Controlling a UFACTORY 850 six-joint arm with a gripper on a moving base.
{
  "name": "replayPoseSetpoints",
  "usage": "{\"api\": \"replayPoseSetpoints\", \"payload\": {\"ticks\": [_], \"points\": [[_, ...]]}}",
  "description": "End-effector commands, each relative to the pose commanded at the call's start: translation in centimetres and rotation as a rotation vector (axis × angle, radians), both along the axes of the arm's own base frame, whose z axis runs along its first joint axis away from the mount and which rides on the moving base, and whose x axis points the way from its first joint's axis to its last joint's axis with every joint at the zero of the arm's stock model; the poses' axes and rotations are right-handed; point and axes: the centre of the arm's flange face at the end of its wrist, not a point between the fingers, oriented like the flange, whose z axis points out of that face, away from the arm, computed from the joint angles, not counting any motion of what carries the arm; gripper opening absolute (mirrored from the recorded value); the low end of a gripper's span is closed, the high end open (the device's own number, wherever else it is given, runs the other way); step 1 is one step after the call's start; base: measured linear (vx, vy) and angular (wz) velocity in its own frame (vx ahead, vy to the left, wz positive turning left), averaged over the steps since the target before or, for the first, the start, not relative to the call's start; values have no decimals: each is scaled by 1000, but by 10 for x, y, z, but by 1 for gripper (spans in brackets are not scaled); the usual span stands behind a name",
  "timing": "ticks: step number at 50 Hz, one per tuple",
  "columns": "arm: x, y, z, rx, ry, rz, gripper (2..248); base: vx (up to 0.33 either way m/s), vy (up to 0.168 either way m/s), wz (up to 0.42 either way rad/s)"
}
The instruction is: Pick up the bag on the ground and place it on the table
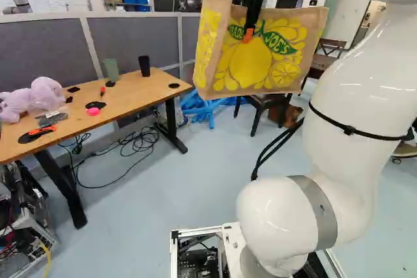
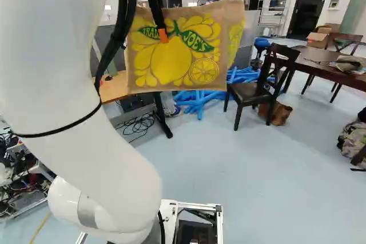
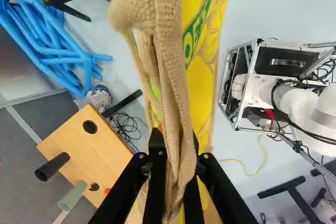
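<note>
And there hung the bag (image 1: pixel 264 66), high off the floor (image 1: pixel 195 174), my pincer (image 3: pixel 177 139) clamped on its bunched top! Nearby stood the desk (image 1: pixel 133 99), black cup (image 1: pixel 144 66) upright. Swinging in too low, I judged, risked snagging the bag's base or toppling that cup.

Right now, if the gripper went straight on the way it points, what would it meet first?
Probably the floor, the bag touching first: the gripper points down, shut on the bag. The table looks off to one side, though depth is unclear.
</note>
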Motion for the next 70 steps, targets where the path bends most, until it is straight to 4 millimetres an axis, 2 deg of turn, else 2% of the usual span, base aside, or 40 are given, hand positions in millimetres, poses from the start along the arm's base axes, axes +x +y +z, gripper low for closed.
{"api": "replayPoseSetpoints", "payload": {"ticks": [70], "points": [[0,0,0,0,0,0,35,196,62,284]]}}
